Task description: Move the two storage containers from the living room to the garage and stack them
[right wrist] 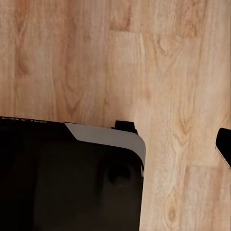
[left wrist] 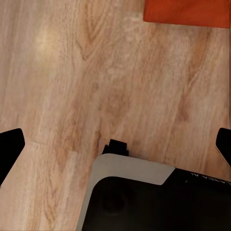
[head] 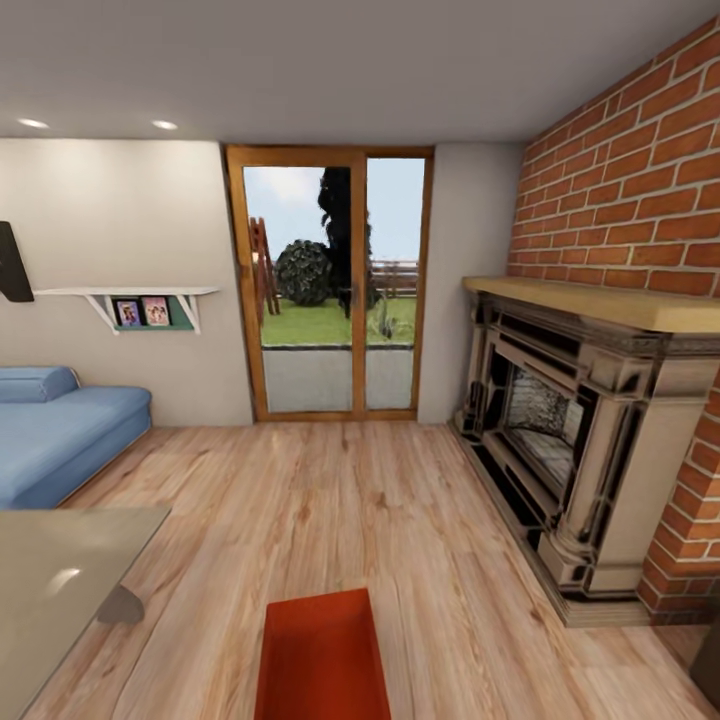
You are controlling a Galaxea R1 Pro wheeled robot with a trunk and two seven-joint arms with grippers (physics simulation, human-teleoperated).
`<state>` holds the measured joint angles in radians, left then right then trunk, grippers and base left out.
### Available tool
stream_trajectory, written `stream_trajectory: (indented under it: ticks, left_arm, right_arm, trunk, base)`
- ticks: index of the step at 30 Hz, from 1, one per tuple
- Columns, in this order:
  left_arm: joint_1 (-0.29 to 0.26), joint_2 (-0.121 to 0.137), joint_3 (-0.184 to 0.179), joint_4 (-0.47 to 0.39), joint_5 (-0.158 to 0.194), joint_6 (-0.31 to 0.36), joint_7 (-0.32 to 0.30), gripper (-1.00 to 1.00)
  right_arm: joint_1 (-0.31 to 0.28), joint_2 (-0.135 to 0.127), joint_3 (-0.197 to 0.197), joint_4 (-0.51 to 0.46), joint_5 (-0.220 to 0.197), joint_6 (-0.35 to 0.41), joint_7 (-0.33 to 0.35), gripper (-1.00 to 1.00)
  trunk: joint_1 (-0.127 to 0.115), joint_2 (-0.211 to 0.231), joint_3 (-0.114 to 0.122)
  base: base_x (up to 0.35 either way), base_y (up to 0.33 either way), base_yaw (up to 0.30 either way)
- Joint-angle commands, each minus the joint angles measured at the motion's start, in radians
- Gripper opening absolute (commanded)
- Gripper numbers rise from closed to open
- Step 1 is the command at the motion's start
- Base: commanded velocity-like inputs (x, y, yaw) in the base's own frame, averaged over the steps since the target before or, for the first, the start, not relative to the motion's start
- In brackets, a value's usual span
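so left tool (left wrist: 115, 144) spread wide, holding nothing; right tool (right wrist: 192, 144) state unclear, one fingertip visible. storage container (head: 322, 655) sits on the wood floor (head: 400, 520) left of the fireplace (head: 560, 440). looks rigid, light, smooth-sided; likely needs both tools clamping opposite long walls.

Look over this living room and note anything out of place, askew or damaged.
One thing stands out: a red-orange storage container sits on the bare wood-plank floor in the middle of the room, lying in the walking path toward the glass door. The sofa, wall shelf and fireplace look orderly and undamaged.
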<state>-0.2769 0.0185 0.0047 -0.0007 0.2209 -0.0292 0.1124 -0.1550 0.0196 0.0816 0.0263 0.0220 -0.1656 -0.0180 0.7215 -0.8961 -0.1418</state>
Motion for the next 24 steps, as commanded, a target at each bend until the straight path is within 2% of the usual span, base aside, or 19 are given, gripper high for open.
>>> stream_trajectory:
  ticks: [1,18,24]
  left_arm:
    - [-0.001,0.000,0.000,0.001,0.006,-0.003,0.001,1.00]
    - [-0.001,0.001,0.000,0.001,0.006,-0.003,0.001,1.00]
    - [-0.001,0.001,0.000,0.001,0.006,-0.003,0.001,1.00]
  right_arm:
    - [-0.001,0.000,0.007,0.003,0.002,-0.005,-0.002,1.00]
    - [-0.001,0.001,0.007,0.003,0.003,-0.006,-0.002,1.00]
    - [-0.001,0.000,0.008,0.003,0.003,-0.005,-0.002,1.00]
  trunk:
    - [0.001,-0.001,-0.001]
    - [0.001,-0.001,-0.001]
    - [0.001,-0.001,-0.001]
  base:
    - [0.317,0.000,0.000]
    - [0.311,0.000,0.000]
    - [0.069,0.000,0.116]
